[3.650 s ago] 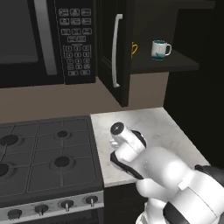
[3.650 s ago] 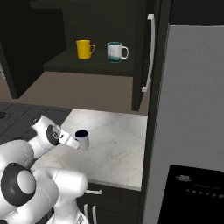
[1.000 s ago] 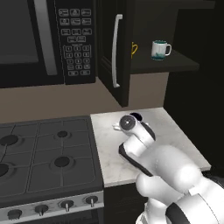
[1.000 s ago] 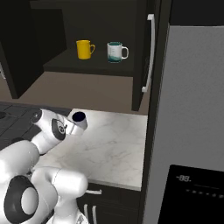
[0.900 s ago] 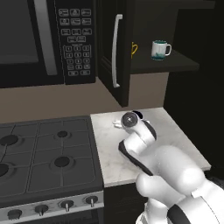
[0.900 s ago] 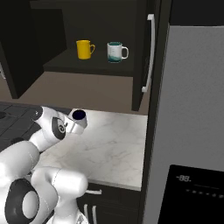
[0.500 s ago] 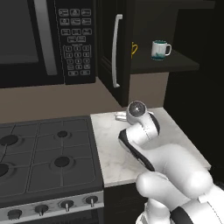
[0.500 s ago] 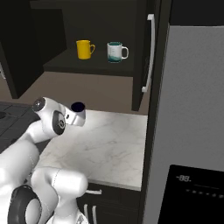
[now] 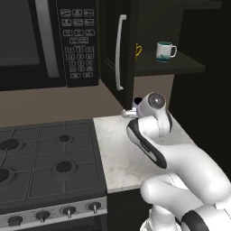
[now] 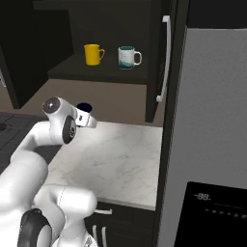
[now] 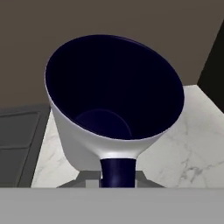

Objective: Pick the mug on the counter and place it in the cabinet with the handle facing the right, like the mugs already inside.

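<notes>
above the counter, end effector pinches the mug (handle toward camera).

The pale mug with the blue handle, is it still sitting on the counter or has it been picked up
Picked up. The mug is clamped by its handle in the gripper, above the counter.

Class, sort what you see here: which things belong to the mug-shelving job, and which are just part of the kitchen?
Belongs to the job:
mug, held by its handle in the gripper
counter
cabinet
shelved mugs

Just there:
microwave
stove
fridge
</notes>
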